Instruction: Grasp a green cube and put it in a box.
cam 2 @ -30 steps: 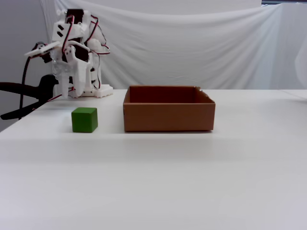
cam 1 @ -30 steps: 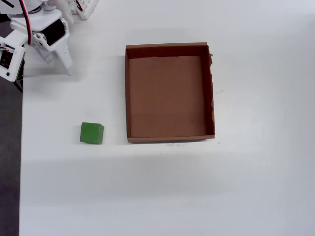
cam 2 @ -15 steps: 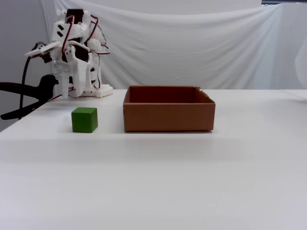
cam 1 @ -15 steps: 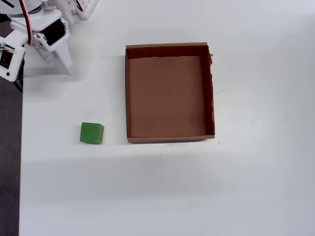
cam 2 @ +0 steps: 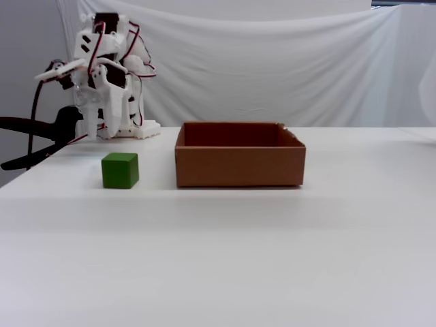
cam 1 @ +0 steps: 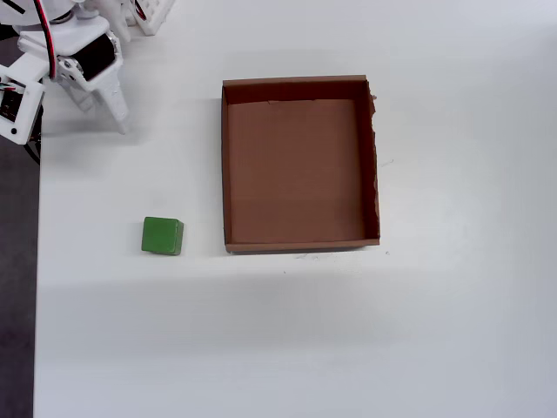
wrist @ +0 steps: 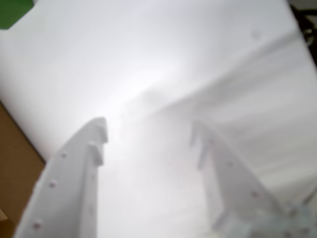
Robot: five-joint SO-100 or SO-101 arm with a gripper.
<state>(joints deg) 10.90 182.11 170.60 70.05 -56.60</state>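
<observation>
The green cube sits on the white table, resting flat, near the table's left edge as the overhead view shows it and about level with the near short wall of the box. It is just beside the cardboard box but apart from it, with a strip of bare table between the cube and the box's left wall. In the fixed view the green cube stands to the left of the box and is lower than the box's wall.

The box is open-topped, with nothing lying on its floor. Its right wall in the overhead view has a ragged, torn top edge. It lies toward the middle of the table, its long sides running from the arm's end of the table toward the opposite edge.

The white arm is folded up at the table's far left corner in the fixed view, well apart from the cube. The gripper points down toward the table near that corner. In the wrist view the gripper has its two fingers spread, with bare table visible between them, and nothing is held. A corner of the green cube shows at the top left of the wrist view, and a brown edge of the box at the lower left.
</observation>
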